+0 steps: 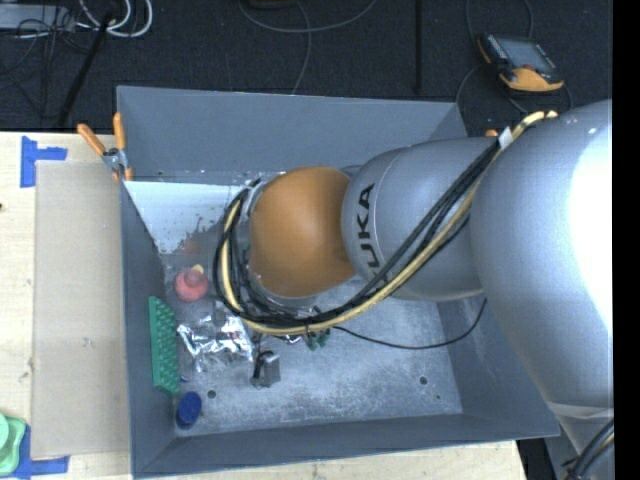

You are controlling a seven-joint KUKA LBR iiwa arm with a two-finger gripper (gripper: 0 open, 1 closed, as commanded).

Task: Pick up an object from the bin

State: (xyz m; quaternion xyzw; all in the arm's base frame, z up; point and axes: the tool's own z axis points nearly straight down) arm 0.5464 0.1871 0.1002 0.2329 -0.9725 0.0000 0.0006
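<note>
My gripper (265, 368) pokes out from under the arm's orange cover, low over the bin's floor left of centre. Right beside it on the left lies a crumpled silver foil wrapper (213, 340), and I cannot tell whether the two touch. A small blue round cap (188, 408) lies further down to the left, near the bin's front left corner. A long green studded strip (163, 343) lies along the left wall, just past the foil.
A pink and red rounded thing (191, 285) sits near the left wall, behind the foil. The arm and its cover hide the back part of the middle and right of the bin. Bare floor shows in front of the gripper and to its right.
</note>
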